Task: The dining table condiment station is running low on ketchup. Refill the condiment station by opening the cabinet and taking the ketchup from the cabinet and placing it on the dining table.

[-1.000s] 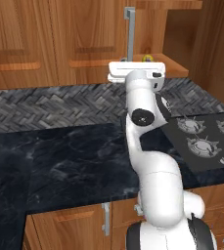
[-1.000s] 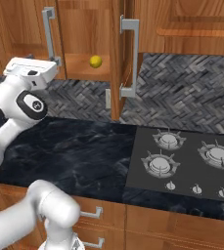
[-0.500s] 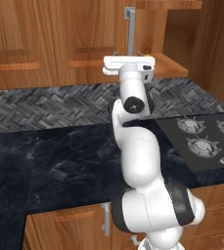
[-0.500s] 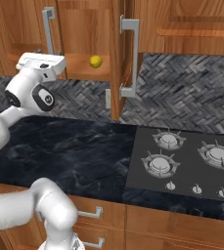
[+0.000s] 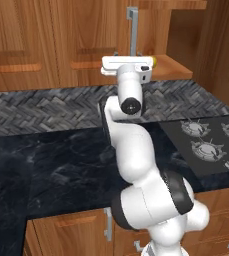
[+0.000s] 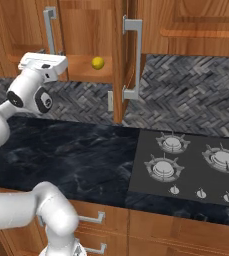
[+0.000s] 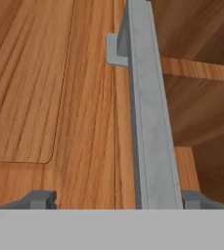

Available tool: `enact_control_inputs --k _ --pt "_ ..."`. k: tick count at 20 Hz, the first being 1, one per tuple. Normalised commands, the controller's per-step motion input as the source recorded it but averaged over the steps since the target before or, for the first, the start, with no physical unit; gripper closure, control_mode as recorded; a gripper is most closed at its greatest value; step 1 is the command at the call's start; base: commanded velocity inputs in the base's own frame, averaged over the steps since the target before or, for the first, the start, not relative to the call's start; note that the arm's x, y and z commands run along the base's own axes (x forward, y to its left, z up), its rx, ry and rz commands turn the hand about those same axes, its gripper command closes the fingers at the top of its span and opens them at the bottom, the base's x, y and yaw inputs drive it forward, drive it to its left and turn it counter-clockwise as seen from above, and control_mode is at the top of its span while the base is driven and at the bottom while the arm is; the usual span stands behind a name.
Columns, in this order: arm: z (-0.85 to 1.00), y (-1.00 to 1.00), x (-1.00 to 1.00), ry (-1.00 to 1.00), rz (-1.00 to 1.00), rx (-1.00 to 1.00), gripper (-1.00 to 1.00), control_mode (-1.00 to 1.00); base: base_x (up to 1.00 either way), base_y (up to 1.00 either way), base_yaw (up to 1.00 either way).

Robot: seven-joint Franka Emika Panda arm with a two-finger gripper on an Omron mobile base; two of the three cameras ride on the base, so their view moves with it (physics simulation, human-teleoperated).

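I'm on the cabinet-opening step: my gripper (image 7: pixel 117 199) stands wide open, holding nothing, straddling the left door's handle (image 7: pixel 150 122). Next I should close and pull.

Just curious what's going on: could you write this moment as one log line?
stage: opening cabinet | fingers: open, either side of door handle | right door: open | ketchup: unseen

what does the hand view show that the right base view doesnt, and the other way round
Hand view: the left door handle close up, standing between the open end effector's tips, nearer the tip at the picture's right, plus its mount. Right base view: a small yellow ball on the cabinet shelf, the swung-open right door, the hob and the counter. Both: that handle and the wooden left door.
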Motion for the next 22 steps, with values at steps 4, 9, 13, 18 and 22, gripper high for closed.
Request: enact_control_inputs --k 4,9,13,18,22 --pt "0.0 0.0 0.08 0.1 0.07 0.0 1.0 -1.0 0.0 0.0 0.0" --pt "0.0 0.0 0.05 0.14 0.09 0.0 1.0 -1.0 0.0 0.0 0.0" --pt "0.04 0.08 -0.07 0.12 0.06 0.0 1.0 -1.0 0.0 0.0 0.0" --pt "0.04 0.45 -0.6 0.0 0.05 0.0 1.0 -1.0 0.0 0.0 0.0" --pt "0.11 0.59 -0.91 0.0 0.01 0.0 1.0 -1.0 0.0 0.0 0.0"
